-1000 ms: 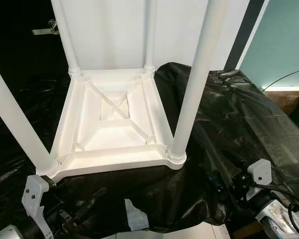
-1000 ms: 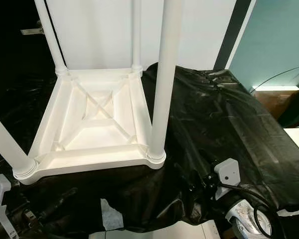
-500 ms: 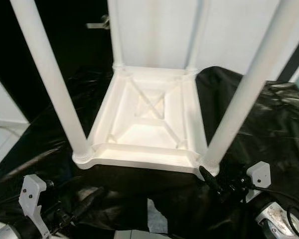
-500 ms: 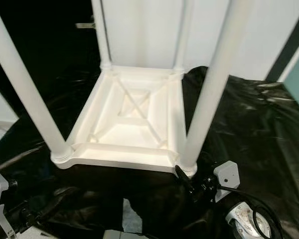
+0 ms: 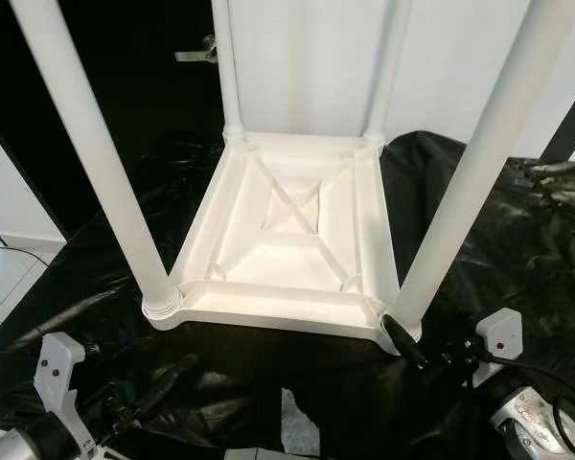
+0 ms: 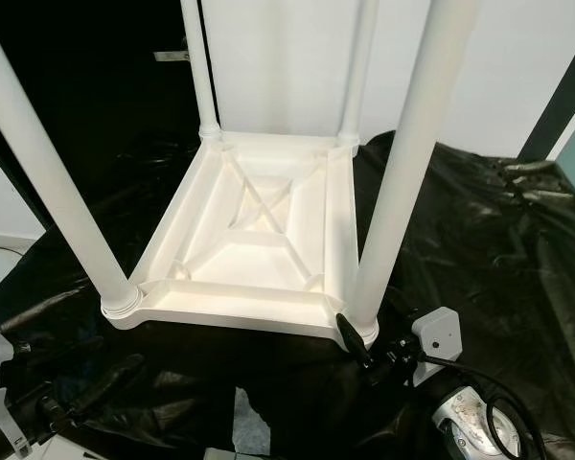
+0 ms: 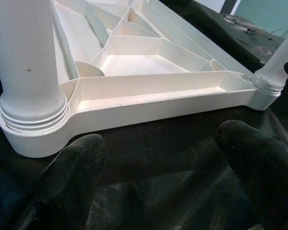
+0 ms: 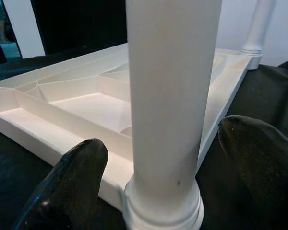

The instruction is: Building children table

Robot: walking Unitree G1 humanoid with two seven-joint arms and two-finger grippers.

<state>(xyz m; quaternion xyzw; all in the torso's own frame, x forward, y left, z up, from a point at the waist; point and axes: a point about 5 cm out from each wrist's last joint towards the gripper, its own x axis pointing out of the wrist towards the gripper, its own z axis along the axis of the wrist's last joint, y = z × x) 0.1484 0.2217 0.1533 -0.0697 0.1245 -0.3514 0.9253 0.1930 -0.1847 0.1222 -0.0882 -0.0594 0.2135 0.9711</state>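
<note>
The white plastic table (image 5: 287, 240) lies upside down on the black sheet (image 5: 517, 249), four legs up. The right gripper (image 8: 156, 158) is spread around the near right leg (image 5: 460, 211), not clamped; the left gripper (image 7: 158, 153) is spread near the front edge. It looks light, stiff and slick; grip a leg low.

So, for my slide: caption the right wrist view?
Open right end effector straddling a leg of the upturned white table.
</note>
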